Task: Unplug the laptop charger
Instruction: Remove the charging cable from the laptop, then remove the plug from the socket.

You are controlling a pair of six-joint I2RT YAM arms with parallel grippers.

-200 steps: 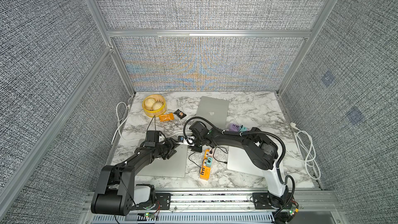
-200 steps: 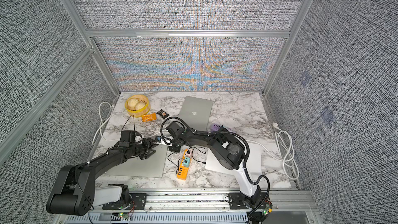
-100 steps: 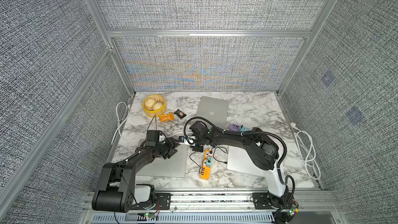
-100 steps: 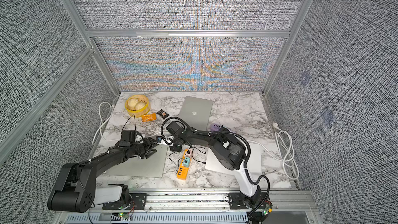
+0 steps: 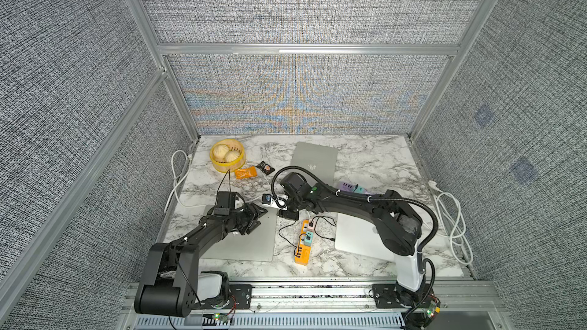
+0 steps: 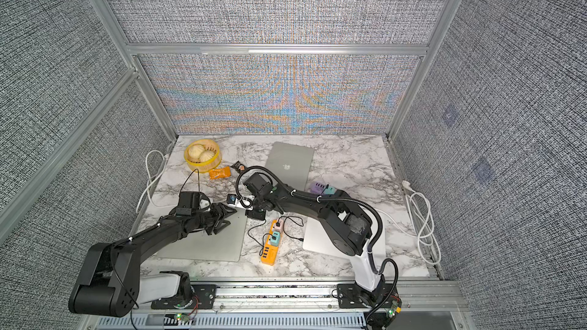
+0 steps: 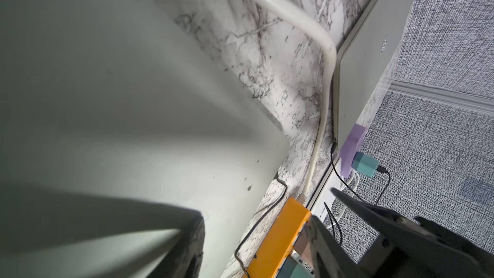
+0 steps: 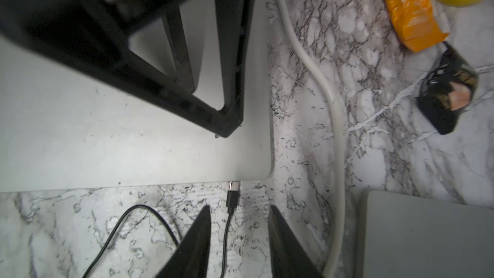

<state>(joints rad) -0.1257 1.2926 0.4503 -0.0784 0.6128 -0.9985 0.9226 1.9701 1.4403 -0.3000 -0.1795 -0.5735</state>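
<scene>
The charger plug [image 8: 233, 193], black with a bare silver tip, lies on the marble just off the edge of the near-left silver laptop [image 8: 133, 143], its tip out of the port. Its thin black cable [image 8: 226, 239] runs back between the fingers of my right gripper [image 8: 239, 209], which is open and touches neither plug nor cable. In both top views this gripper [image 5: 287, 214] hangs at the laptop's [image 5: 251, 242] far right corner. My left gripper [image 5: 255, 215] is open, its fingers [image 8: 230, 119] resting on the laptop's lid.
An orange power strip [image 5: 301, 250] with plugged adapters lies between this laptop and a second one [image 5: 355, 239] on the right. A third laptop [image 5: 316, 161] lies at the back beside a purple power strip [image 5: 347, 187]. A thick white cord [image 8: 335, 119], snack packets [image 5: 245, 173] and a yellow steamer basket [image 5: 227, 156] are nearby.
My right gripper has gone from shut to open, letting go of the plug. It has risen a little, while my left arm has not visibly shifted.
</scene>
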